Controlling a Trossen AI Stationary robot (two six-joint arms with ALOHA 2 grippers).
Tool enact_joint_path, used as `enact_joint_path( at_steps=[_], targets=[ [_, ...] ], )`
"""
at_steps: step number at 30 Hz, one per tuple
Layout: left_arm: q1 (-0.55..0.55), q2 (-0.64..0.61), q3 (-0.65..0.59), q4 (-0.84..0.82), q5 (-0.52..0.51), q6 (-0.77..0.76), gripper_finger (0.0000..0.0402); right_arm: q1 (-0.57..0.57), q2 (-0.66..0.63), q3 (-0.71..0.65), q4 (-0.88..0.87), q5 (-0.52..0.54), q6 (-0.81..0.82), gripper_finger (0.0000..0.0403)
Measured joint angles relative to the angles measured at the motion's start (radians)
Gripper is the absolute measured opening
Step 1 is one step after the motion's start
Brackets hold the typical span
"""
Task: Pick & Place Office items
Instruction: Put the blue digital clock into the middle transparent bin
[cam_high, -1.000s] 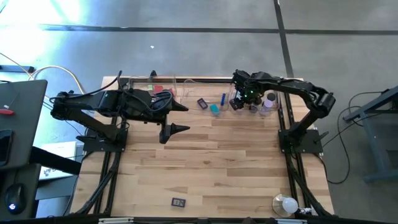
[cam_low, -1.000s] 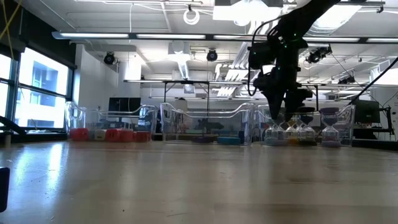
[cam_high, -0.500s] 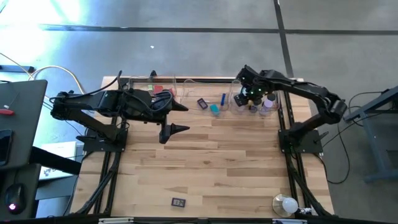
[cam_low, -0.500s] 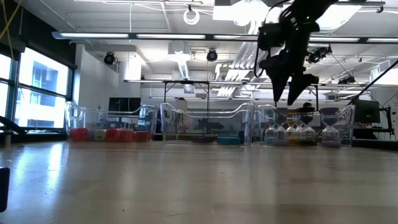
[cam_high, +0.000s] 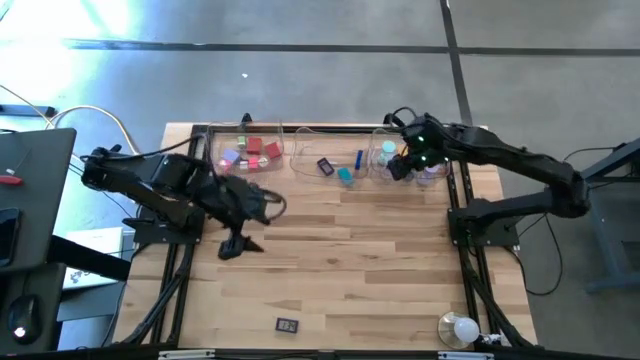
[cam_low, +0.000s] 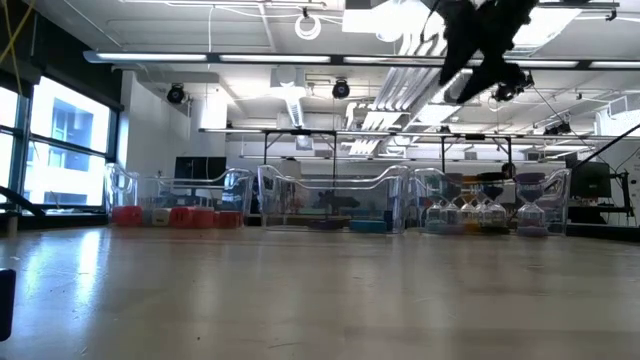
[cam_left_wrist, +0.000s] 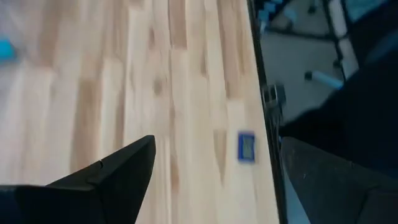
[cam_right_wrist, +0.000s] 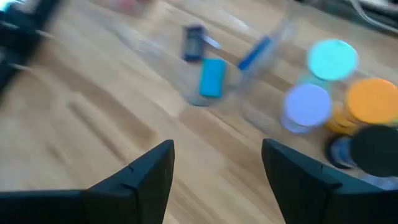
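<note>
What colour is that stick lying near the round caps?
Blue. The stick shows best in the right wrist view.

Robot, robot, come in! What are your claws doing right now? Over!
Left tool open, empty. Right tool open, empty, above round caps. Nothing blocking.

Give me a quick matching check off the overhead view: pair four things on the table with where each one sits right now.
Things:
1. red block
2. blue stick
3. teal cap
4. white bulb

Places:
a. near corner of the table, right arm's side
b. middle clear tray
c. clear tray on the left arm's side
d. clear tray on the right arm's side

Pairs: 1-c, 2-b, 3-d, 4-a
</note>
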Motion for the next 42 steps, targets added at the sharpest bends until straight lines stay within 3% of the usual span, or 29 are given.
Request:
enact_joint_path(
  at_steps=[7,14,22,32,36,42],
  targets=[
    [-0.146,0.032,0.000,-0.130,-0.023,-0.149,0.0339,0.192,-0.115,0.000,0.098,0.075,0.056,0.0232],
    [-0.301,0.077,0.000,-0.167,-0.261,-0.147,0.0339,0.367,-0.128,0.000,0.199,0.099,0.047,0.0232],
    [-0.445,0.187,0.000,-0.107,-0.254,-0.374,0.0339,0.523,-0.128,0.000,0.210,0.206,0.019,0.0232],
    [-0.496,0.298,0.000,0.066,-0.162,-0.633,0.0339,0.607,-0.128,0.000,0.209,0.205,0.022,0.0232],
    [-0.510,0.352,0.000,0.104,-0.160,-0.585,0.0339,0.650,-0.127,0.000,0.202,0.204,0.020,0.0232],
    [-0.509,0.403,-0.001,0.101,-0.251,-0.337,0.0339,0.731,-0.127,0.000,0.183,0.204,0.025,0.0232]
  ],
)
